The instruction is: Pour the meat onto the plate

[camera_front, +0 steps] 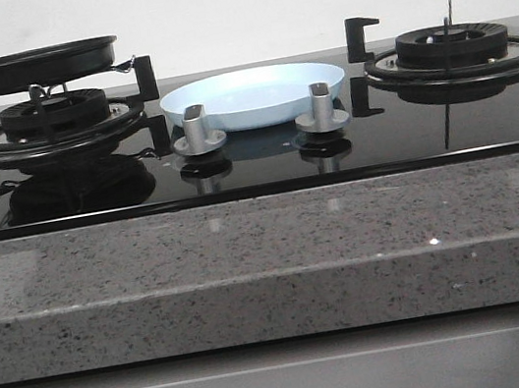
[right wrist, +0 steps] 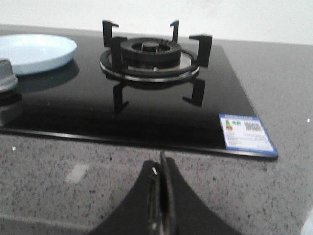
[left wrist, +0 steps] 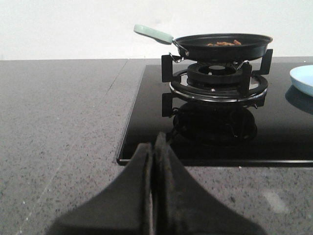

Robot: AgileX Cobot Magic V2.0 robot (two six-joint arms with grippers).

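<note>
Your meat [left wrist: 223, 43] sits in the pan [left wrist: 222, 46] on the left burner; the plate [camera_front: 254, 95] lies mid-hob. Both your left gripper [left wrist: 153, 147] and right gripper [right wrist: 160, 169] are closed, empty.

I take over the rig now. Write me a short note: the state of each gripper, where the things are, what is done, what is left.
Left gripper: shut, empty, low over the counter in front of the pan's burner.
Right gripper: shut, empty, in front of the right burner.
Meat: in the black frying pan on the left burner.
Plate: empty, between the burners.
Done: nothing.
Left: grasp the pan handle, pour the meat onto the plate.
</note>
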